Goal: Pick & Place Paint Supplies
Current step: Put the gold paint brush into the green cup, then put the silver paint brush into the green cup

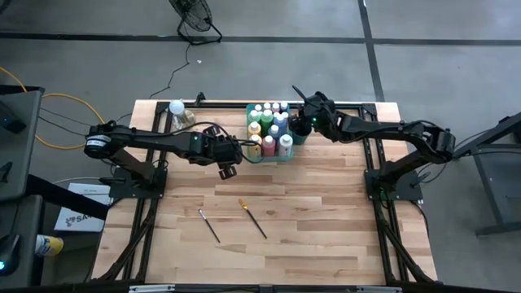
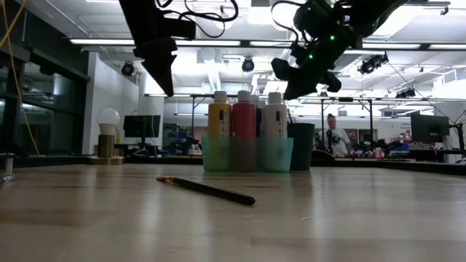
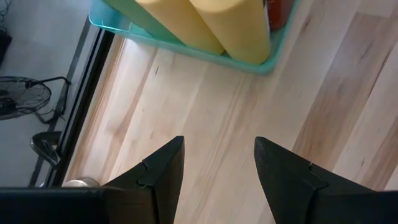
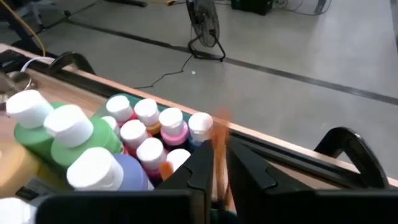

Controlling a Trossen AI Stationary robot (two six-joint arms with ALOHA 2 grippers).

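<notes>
The pale wooden bench top [image 1: 326,212] is planked butcher-block, smooth with a soft satin sheen and visible grain, edged by a matt black metal frame [image 1: 383,203]. The translucent teal plastic tray [image 3: 186,46] looks glossy, its small paint bottles [image 4: 93,134] smooth plastic under matt white ribbed caps. The thin dark-handled paintbrush [image 2: 211,191] looks sleek and lacquered

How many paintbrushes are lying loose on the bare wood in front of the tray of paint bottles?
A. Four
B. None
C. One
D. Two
D. The high view shows two paintbrushes on the table, a dark-handled one and one with an orange end, both lying apart from the teal tray of bottles.
</notes>
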